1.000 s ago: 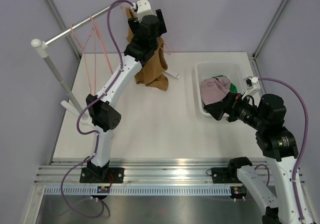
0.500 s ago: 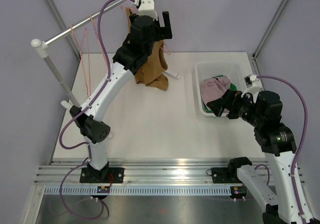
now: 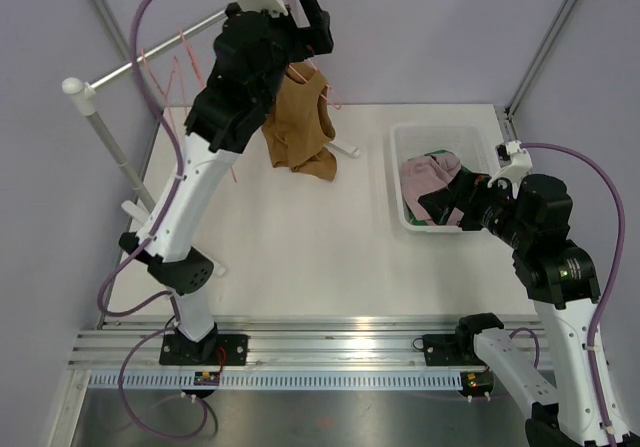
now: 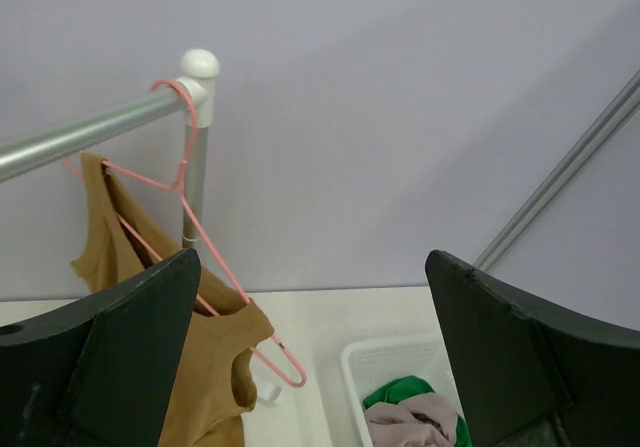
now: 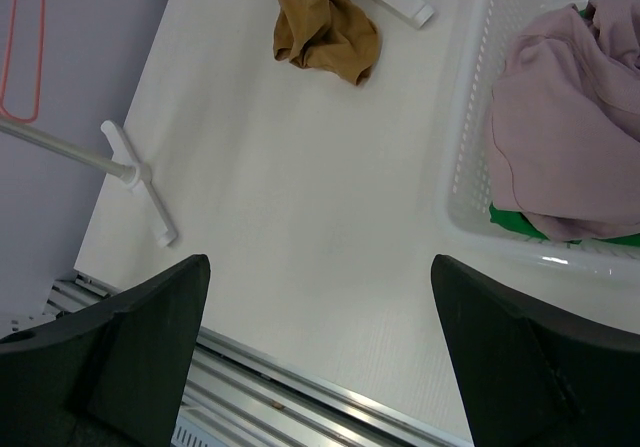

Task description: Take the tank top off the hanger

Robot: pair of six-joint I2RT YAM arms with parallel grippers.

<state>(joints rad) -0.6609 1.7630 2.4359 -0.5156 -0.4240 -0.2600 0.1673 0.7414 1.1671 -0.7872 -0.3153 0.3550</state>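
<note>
Tank top (image 3: 300, 132) is hanging at 12 o'clock of the tabletop (image 3: 300, 257), not yet off its pink hanger (image 4: 186, 137). The hanger is hooking over the rail (image 4: 80, 137) right by the end cap. The hem is bunching on the tabletop, so the cloth isn't hanging free.

L arm is reaching up high by the rail w/ L fingers (image 4: 130, 347) spread wide, nothing btwn them. They're facing the hanger, prob. lining up for a grab at a strap or the hanger neck.

R fingers (image 5: 520, 347) are also spread wide & empty, hovering at 3 o'clock by the basket (image 3: 397, 177). Likely waiting to take the cloth once it's freed.

The white basket at 2 o'clock is holding a pink garment (image 3: 425, 179) lying over sth green (image 5: 600, 239); its far part is looking bare. Spare pink hangers (image 3: 185, 77) are dangling on the rail at 10 o'clock.
</note>
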